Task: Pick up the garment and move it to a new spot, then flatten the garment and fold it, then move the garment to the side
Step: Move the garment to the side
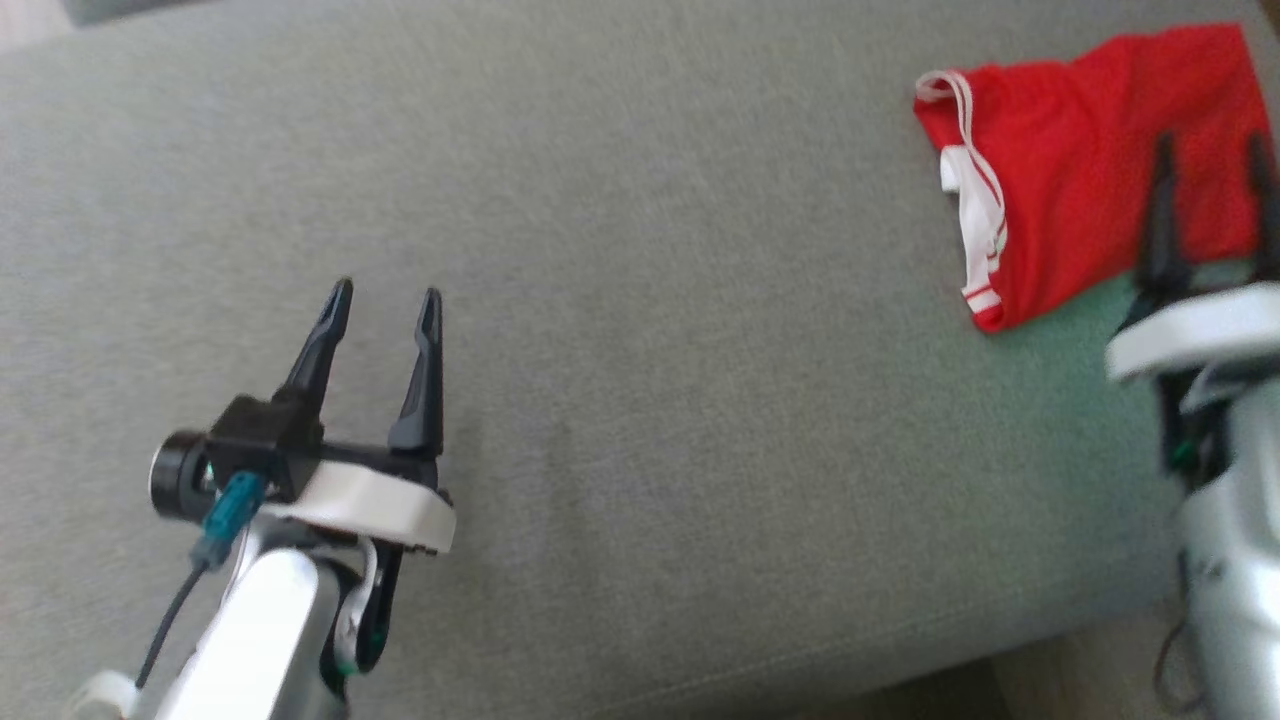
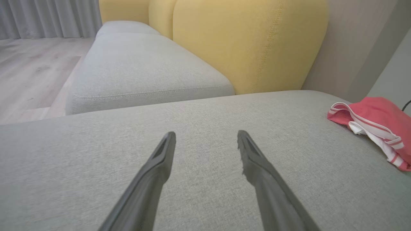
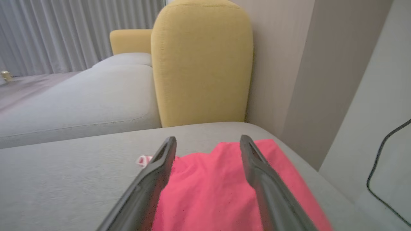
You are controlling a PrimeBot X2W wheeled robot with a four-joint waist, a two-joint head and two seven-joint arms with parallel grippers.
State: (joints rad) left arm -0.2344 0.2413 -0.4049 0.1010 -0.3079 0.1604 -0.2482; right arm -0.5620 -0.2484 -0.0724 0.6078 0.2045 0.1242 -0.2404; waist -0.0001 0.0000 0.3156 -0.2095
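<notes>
A red garment [image 1: 1090, 170] with white-striped trim lies folded at the far right of the grey sofa seat [image 1: 640, 300]. My right gripper [image 1: 1212, 145] hovers over its near right part, open, fingers apart with nothing between them. The right wrist view looks past both fingers onto the red cloth [image 3: 208, 189]. My left gripper [image 1: 387, 293] stands open at the lower left over bare cushion, well away from the garment. In the left wrist view the garment [image 2: 375, 125] lies at the right edge.
Yellow backrest cushions [image 2: 244, 41] rise behind the seat. A second grey cushion [image 2: 141, 70] stretches away beyond, with wood floor [image 2: 29, 67] and curtains to its side. A wall and a dark cable [image 3: 385, 160] stand just right of the garment. The seat's front edge [image 1: 850, 650] runs along the bottom.
</notes>
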